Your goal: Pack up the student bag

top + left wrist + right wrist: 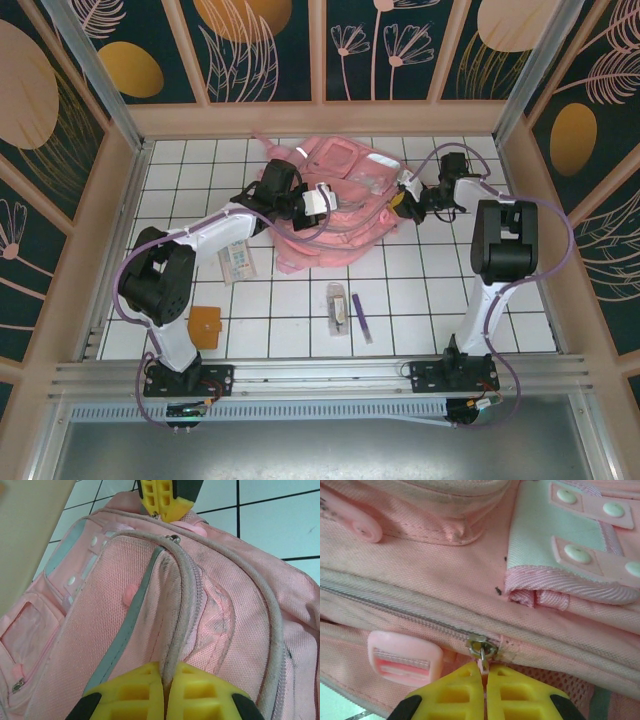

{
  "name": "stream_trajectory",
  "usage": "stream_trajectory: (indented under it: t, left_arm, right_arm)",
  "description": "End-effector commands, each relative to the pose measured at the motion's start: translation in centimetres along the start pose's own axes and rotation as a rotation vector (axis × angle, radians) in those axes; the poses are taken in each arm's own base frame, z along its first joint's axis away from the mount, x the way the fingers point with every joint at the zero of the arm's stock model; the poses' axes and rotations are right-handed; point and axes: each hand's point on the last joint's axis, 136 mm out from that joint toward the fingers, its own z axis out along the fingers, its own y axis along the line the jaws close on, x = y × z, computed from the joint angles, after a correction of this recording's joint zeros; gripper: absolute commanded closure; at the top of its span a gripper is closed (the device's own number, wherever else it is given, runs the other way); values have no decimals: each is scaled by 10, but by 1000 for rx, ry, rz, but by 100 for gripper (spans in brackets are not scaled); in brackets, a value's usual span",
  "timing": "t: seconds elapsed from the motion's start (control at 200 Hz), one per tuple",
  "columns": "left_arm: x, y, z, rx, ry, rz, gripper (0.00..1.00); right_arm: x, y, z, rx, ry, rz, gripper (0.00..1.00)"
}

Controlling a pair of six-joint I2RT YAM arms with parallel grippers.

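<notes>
White tiled tabletop (430,300), fenced by dark panels (270,50) painted with leaves, carries everything. At the right gripper (485,672) the yellow fingers are pressed together on the small zipper pull (483,656), which hangs from a metal slider (480,644) on the main zip of the student bag (335,205). The left gripper (164,675) is pinched just as narrow, with the bag's grey piped zip edge (182,610) running between its fingers. The backpack lies slumped at the far middle of the table, between the two arms. A pink strap buckle (405,659) sits just beside the slider. Well apart from the bag, nearer the arm bases, lie a flat white packet (238,262), an orange card-like item (205,326), a clear-wrapped item (337,305) and a purple pen (360,320).

The step in hand looks like unzipping. Only the fingertips hold the pull, so a tug angled off the zip line could slip it free. The slider may also bind where the zip curves or bite into loose fabric. If the left pinch gives way, the whole soft bag would drag instead of opening.
</notes>
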Motion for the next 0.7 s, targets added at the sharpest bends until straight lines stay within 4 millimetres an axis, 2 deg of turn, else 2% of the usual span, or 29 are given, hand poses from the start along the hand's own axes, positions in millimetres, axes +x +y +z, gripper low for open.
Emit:
stream_trajectory:
  t: [0.0,0.305,0.49,0.591,0.691]
  left_arm:
    - [-40,21,-14,-64,-115,-3,100]
    - [-36,23,-9,-79,-121,-9,100]
    - [-32,23,-5,-73,-103,-17,100]
    - [-28,19,-1,-57,-102,-13,100]
    - [-28,19,1,-48,-102,-23,100]
  right_arm:
    - [-25,12,-17,43,-29,-17,100]
    - [-39,40,-26,60,54,-20,100]
    - [-21,48,-27,34,235,150,100]
    - [-23,60,-23,-10,267,215,100]
    - [-36,70,-16,-40,225,269,100]
